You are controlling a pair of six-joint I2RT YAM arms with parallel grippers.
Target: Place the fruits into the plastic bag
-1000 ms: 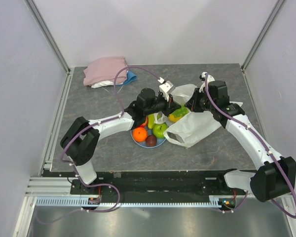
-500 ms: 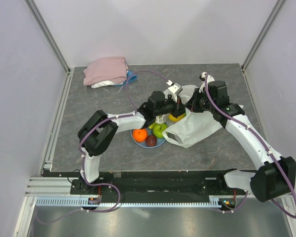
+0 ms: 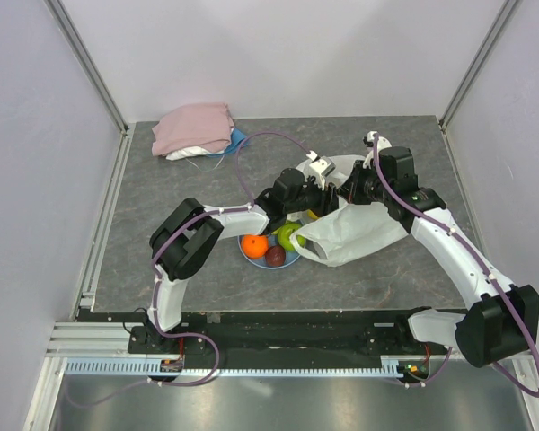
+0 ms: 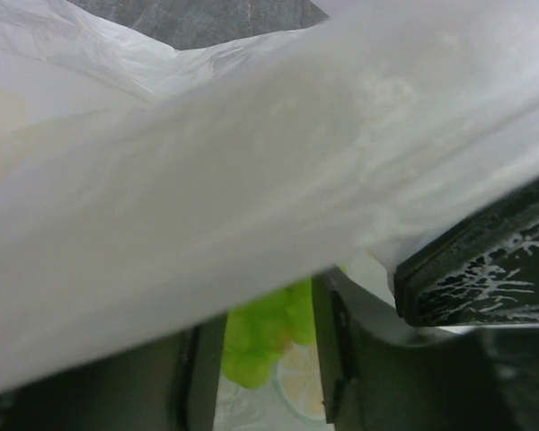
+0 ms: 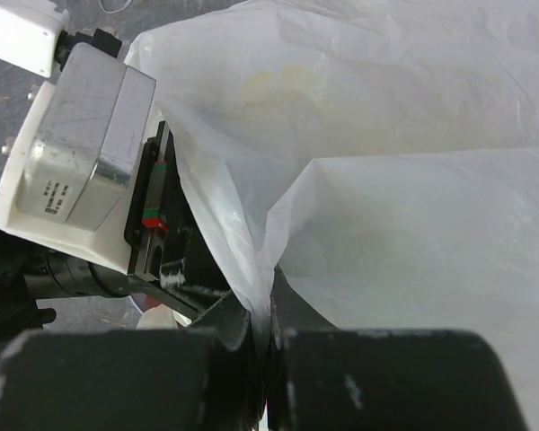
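1. Top view: the plastic bag [image 3: 364,235] lies right of centre with its mouth facing left. The right gripper [image 3: 352,190] is at the far rim of the mouth, holding it up. The left gripper [image 3: 323,196] is pushed into the mouth from the left, tips hidden by film. The plate [image 3: 251,258] sits just left of the mouth, on the near side. It carries the orange [image 3: 254,244], green apple [image 3: 290,236] and a dark fruit [image 3: 276,256].
2. Left wrist: bag film covers most of the frame. The green grape bunch [image 4: 268,332] sits in the gap between the left jaws and fills it side to side. A printed orange slice [image 4: 301,395] on the bag shows just below it. That reads as being released, but with the blur and film I'm not certain.
3. Right wrist: the jaws are clenched on a pinch of bag rim. The left gripper's body is just to the left, going in under the raised film.
4. Judgement: the grapes are already inside the mouth, and the left jaws are already opening. The remaining fruits lie left and near of the mouth, on the left arm's side, so that arm is nearer.
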